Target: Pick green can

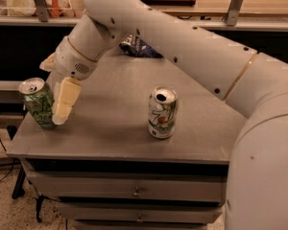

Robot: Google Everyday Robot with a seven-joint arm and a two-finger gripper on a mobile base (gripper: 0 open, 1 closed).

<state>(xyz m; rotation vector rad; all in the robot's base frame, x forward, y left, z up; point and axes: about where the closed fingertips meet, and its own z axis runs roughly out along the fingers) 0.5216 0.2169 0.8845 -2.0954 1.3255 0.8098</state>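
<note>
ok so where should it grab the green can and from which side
Grip the green can around its mid-body, below the silver top, where the round wall is straight. Come in level from the side facing the white 7UP can, where the gripper hangs close beside it; the can stands near the table's edge and seems to lean, so match that tilt.

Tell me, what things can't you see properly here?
All in the camera view:
- Green can: its right side is behind the gripper, at the table's left edge.
- Dark blue bag at the back: mostly hidden by the arm.
- Arm: cut off by the right edge.
- White can: its far side faces away.
</note>
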